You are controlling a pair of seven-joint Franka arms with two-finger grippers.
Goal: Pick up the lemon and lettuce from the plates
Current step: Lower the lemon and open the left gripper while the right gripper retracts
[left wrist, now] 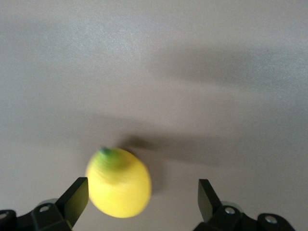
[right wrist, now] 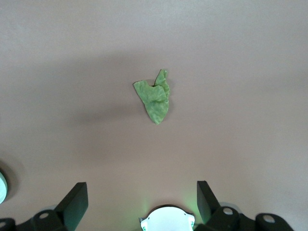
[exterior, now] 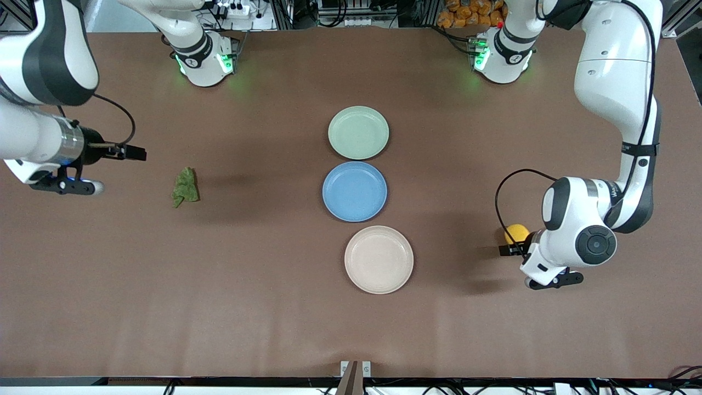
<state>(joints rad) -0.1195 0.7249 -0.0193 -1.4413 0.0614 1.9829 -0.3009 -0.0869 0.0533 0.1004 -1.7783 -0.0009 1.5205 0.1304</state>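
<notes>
A: Start at the right arm's end. What's there?

B: The right gripper [exterior: 143, 153] hangs above the table [exterior: 247, 285] with its jaws wide apart and nothing in them. The lettuce [exterior: 185, 187] lies flat on the bare table close by, well apart from the plates. That arm is moving.

A: And the middle?

B: Three plates in a row, all empty: the green plate [exterior: 358, 132] nearest the bases, the blue plate [exterior: 355, 191] next, the beige plate [exterior: 379, 259] nearest the front camera.

A: So both items are off their plates?

B: Yes. At the left arm's end the lemon [exterior: 516, 233] sits between the spread fingers [left wrist: 76, 197] of the left gripper [left wrist: 143, 198]. The jaws stand open and don't pinch it. It looks blurred in the left wrist view, so I judge it is just let go and may be rolling.

A: How should that release be finished?

B: Hold the jaws wide and lift straight up, so neither finger clips the fruit. It lies close to one finger, so any sideways drift could knock it. A round, smooth lemon rolls easily; better to let it settle before pulling away.
</notes>
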